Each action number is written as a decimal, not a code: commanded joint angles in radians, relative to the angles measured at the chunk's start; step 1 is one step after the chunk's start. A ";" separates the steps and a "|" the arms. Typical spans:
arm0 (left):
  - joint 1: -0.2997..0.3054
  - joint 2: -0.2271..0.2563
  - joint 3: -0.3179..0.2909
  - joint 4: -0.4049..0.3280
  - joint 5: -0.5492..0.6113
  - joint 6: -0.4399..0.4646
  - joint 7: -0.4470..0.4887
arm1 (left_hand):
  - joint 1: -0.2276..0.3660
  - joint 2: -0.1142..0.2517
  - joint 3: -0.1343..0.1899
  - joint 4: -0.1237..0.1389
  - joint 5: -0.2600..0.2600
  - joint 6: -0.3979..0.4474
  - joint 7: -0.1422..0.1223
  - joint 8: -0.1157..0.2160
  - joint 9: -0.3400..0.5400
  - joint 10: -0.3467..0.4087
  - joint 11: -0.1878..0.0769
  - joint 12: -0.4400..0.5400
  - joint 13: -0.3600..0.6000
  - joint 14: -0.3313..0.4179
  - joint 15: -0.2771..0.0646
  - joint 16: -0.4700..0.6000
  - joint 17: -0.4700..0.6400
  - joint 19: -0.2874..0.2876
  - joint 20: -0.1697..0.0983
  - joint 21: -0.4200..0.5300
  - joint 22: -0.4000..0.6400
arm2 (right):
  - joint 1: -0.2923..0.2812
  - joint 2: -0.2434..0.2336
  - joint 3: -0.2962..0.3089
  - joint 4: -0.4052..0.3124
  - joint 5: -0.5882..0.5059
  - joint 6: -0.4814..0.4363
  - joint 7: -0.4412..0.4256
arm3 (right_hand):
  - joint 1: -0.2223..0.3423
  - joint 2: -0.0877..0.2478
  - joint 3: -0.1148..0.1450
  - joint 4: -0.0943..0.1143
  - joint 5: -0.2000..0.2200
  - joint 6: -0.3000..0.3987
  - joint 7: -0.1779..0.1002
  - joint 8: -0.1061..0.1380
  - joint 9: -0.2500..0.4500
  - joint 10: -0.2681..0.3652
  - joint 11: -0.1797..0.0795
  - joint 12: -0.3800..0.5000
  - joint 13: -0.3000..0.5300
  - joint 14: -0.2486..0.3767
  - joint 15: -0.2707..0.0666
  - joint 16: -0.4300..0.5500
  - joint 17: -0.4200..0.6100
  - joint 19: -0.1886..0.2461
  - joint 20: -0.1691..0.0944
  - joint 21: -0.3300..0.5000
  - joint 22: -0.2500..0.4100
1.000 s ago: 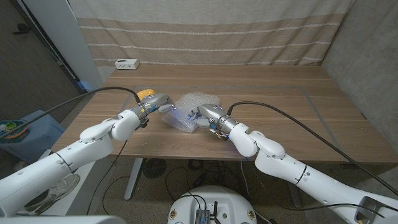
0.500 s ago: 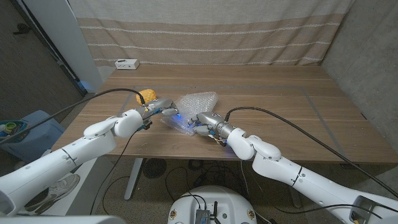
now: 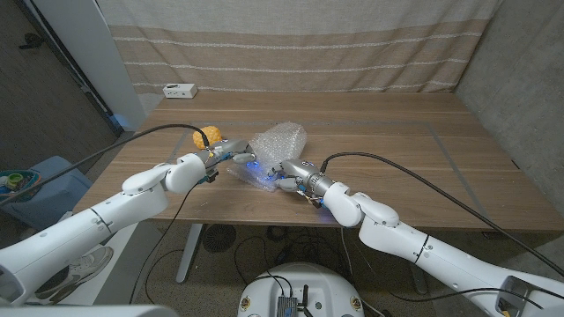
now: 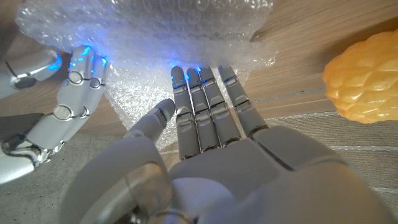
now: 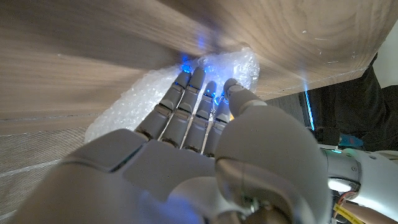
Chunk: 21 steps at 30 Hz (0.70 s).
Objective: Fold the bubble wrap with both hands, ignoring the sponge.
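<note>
Bubble wrap (image 3: 275, 145) now bunched higher toward 12 o'clock; left hand (image 3: 231, 151) and right hand (image 3: 288, 171) fingers (image 4: 200, 102) pinch its near edge, fold underway.

Clear bubble wrap (image 3: 275, 151) — a crumpled sheet, its far part raised and bunched — lies mid-worktop; just beside it sits a yellow sponge (image 3: 204, 136).

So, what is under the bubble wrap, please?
Through the clear bubble wrap you see only the wooden table. Both hands, left hand and right hand, touch its near edge; anything beneath their fingers is covered.
</note>
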 commanded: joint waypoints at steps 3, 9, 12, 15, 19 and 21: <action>0.051 -0.040 -0.058 0.010 -0.020 -0.074 0.203 | -0.001 0.004 -0.012 -0.001 -0.010 -0.010 -0.003 -0.005 -0.002 -0.014 -0.008 -0.011 0.000 -0.030 -0.005 -0.003 0.007 -0.036 0.006 -0.018 0.005 | -0.076 0.000 0.125 0.013 0.064 0.128 -0.281 | -0.045 -0.008 -0.011 0.026 -0.001 -0.017 -0.001 -0.012 0.002 -0.024 0.006 -0.011 0.001 -0.019 -0.082 -0.020 -0.007 -0.015 0.006 -0.006 -0.004; 0.063 -0.076 -0.089 0.040 -0.098 -0.147 0.250 | 0.015 0.031 -0.005 0.024 -0.023 -0.067 0.012 -0.019 -0.006 -0.061 0.004 -0.026 0.001 -0.085 0.013 -0.010 0.023 -0.077 0.021 -0.033 0.009 | -0.091 0.006 0.167 0.023 0.108 0.163 -0.328 | -0.054 -0.006 -0.012 0.031 0.000 -0.023 0.001 -0.017 0.002 -0.026 0.007 -0.013 0.001 -0.021 -0.082 -0.025 -0.010 -0.020 0.008 -0.006 -0.005; 0.073 -0.110 -0.104 0.066 -0.130 -0.191 0.302 | 0.021 0.029 -0.001 0.034 -0.028 -0.087 0.004 -0.021 -0.008 -0.081 0.000 -0.033 -0.001 -0.109 0.009 -0.014 0.029 -0.086 0.022 -0.036 0.010 | -0.096 0.011 0.184 0.035 0.134 0.187 -0.348 | -0.058 -0.006 -0.011 0.032 0.001 -0.025 0.001 -0.018 0.002 -0.031 0.007 -0.016 0.000 -0.023 -0.080 -0.027 -0.011 -0.022 0.008 -0.006 -0.005; 0.075 -0.142 -0.115 0.096 -0.159 -0.235 0.342 | 0.023 0.024 0.001 0.047 -0.035 -0.135 -0.007 -0.029 -0.010 -0.103 0.003 -0.039 -0.004 -0.127 0.016 -0.017 0.032 -0.093 0.023 -0.038 0.011 | -0.098 0.016 0.201 0.046 0.161 0.210 -0.361 | -0.061 -0.005 -0.011 0.033 0.002 -0.029 0.001 -0.021 0.002 -0.036 0.008 -0.019 0.000 -0.036 -0.080 -0.034 -0.013 -0.027 0.007 -0.007 -0.006; 0.076 -0.189 -0.129 0.147 -0.206 -0.311 0.390 | 0.028 0.017 0.006 0.050 -0.042 -0.216 -0.032 -0.037 -0.016 -0.141 0.004 -0.048 -0.011 -0.167 0.022 -0.030 0.029 -0.102 0.020 -0.041 0.011 | -0.100 0.022 0.225 0.061 0.197 0.239 -0.378 | -0.068 -0.008 -0.011 0.034 0.003 -0.032 0.000 -0.025 0.002 -0.051 0.012 -0.027 -0.001 -0.049 -0.073 -0.044 -0.017 -0.038 0.006 -0.010 -0.007; 0.076 -0.212 -0.135 0.172 -0.235 -0.346 0.403 | 0.021 0.010 -0.002 0.057 -0.050 -0.266 -0.044 -0.040 -0.020 -0.170 0.004 -0.054 -0.015 -0.192 0.028 -0.038 0.028 -0.109 0.020 -0.044 0.012 | -0.102 0.025 0.240 0.069 0.226 0.255 -0.380 | -0.073 -0.011 -0.012 0.034 0.004 -0.040 -0.001 -0.029 0.002 -0.061 0.009 -0.032 -0.002 -0.051 -0.072 -0.049 -0.021 -0.042 0.010 -0.011 -0.008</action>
